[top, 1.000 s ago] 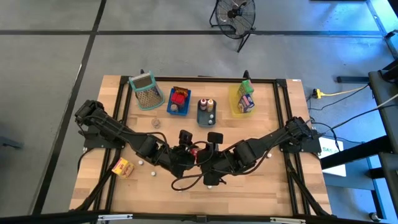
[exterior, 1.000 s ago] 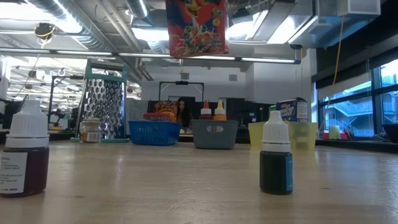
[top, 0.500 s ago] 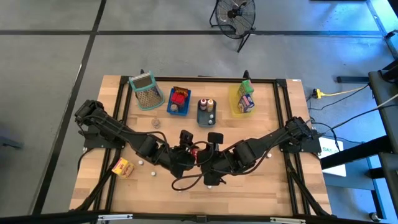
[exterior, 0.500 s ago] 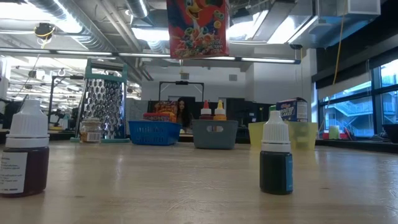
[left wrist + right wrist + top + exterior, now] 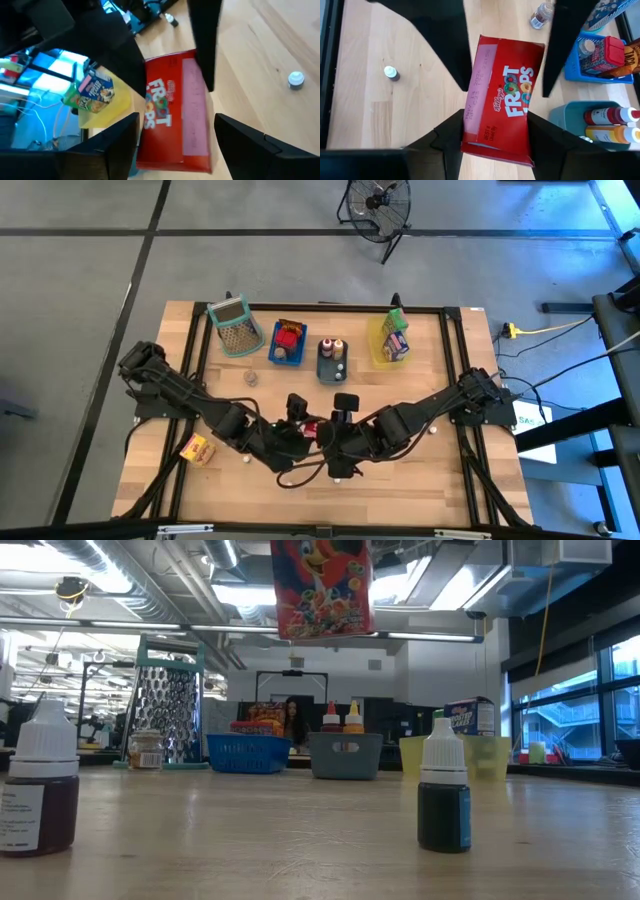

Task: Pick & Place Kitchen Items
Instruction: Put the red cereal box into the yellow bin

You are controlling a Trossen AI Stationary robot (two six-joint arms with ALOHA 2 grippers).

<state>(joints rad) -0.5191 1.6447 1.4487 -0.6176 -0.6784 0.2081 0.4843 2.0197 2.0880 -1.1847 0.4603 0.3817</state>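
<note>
Dropper bottles stand nearest on the wooden table (image 5: 420,470): a white-capped one with dark purple contents (image 5: 40,790) and a slimmer one with dark blue-green contents (image 5: 444,795), well apart. A yellow-orange carton (image 5: 197,448) lies near the table's left front.

Over the middle of the table the two arms meet at a red Froot Loops carton (image 5: 502,95), which hangs clear of the wood. The right gripper (image 5: 494,116) is clamped on one end of it, a finger flush against each long side. The left gripper (image 5: 175,120) straddles the other end; whether it is pressing on the carton cannot be told.

Farther back a small jar (image 5: 250,377) stands alone. Behind it runs a row along the far edge. A box grater (image 5: 233,326) is at the left. The blue tray (image 5: 273,350) holds a red carton, a capped bottle and a brown packet. The grey-blue tray (image 5: 321,370) holds a red bottle and a yellow-orange bottle, both white-capped. The yellow tray (image 5: 376,350) holds a green carton and a purple-white carton.
</note>
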